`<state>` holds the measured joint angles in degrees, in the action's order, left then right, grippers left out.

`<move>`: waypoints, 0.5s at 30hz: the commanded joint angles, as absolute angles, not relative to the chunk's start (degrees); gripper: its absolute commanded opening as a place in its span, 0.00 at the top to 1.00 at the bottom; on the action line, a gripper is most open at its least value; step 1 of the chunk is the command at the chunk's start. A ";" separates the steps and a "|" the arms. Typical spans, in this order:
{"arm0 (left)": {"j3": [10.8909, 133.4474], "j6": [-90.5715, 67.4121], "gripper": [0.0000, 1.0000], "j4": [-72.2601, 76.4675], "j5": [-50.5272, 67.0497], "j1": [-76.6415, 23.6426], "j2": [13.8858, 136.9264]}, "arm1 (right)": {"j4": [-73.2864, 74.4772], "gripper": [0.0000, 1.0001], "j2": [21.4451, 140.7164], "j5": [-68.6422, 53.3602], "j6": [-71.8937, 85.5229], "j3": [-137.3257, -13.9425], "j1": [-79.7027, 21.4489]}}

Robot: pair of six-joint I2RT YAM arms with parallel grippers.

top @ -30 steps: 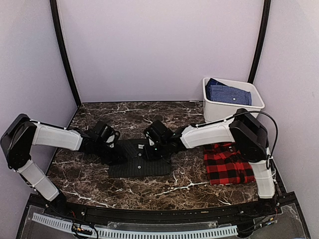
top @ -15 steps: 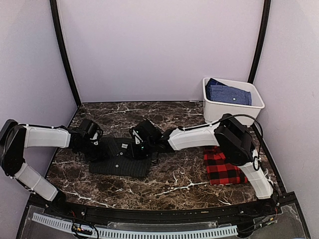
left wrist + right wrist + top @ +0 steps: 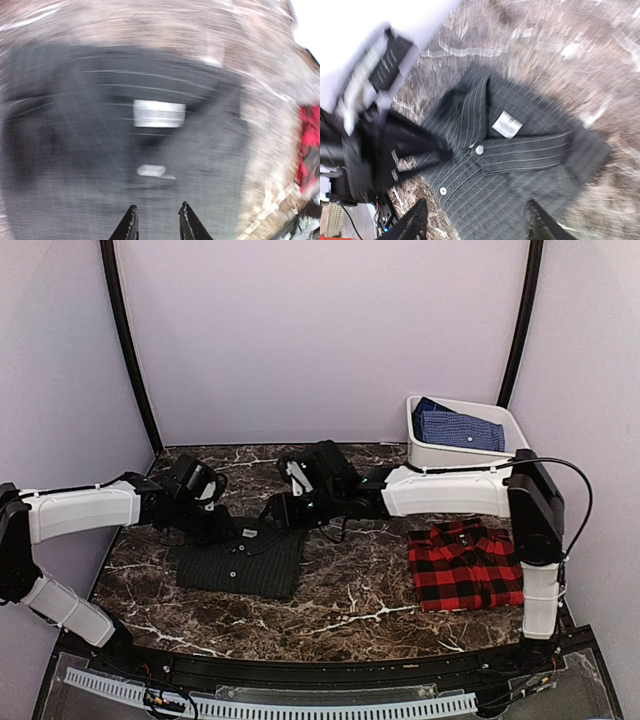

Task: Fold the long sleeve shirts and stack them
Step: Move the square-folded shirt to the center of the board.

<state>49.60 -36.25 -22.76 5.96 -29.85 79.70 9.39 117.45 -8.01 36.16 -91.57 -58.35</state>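
Left hand point(image 3: 157, 227): its two dark fingertips stand slightly apart. The left wrist view is blurred, but nothing shows between them. Directly beneath it lies the charcoal pinstriped shirt point(image 3: 240, 562), folded into a neat rectangle on the marble desk point(image 3: 360, 600), collar and neck label facing up.

Right hand point(image 3: 477, 230): just beside the left one, above the same collar, fingers spread wide and holding nothing.

Well to the right of both hands, the red-and-black plaid shirt point(image 3: 465, 567) lies flat, also folded. So the folding looks finished for these two, while stacking remains: one shirt has yet to go on top of the other.

Beyond the plaid shirt, a white bin point(image 3: 455, 458) holds a folded blue shirt point(image 3: 458, 427). Whether it belongs to the task I cannot tell.

Bare desk separates the two shirts. Only the right arm, stretched above that gap, could get in the way.
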 commanded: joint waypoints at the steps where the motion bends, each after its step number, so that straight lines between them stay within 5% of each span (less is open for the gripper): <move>1: 53.67 -39.43 0.72 -19.98 9.40 -37.64 82.96 | 9.84 0.33 107.86 -0.45 34.66 -84.18 -55.67; 10: 60.75 -41.30 0.72 -13.48 10.68 -44.19 97.44 | 13.22 0.02 89.56 11.64 35.27 -67.64 -51.27; 15: 63.47 -40.31 0.72 -12.63 11.13 -44.35 103.10 | 14.82 0.01 82.29 16.10 36.91 -61.05 -49.66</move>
<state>60.62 -40.53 -14.52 10.48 -44.16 100.55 13.89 87.33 9.93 35.42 -64.69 -50.65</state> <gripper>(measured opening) 0.284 0.985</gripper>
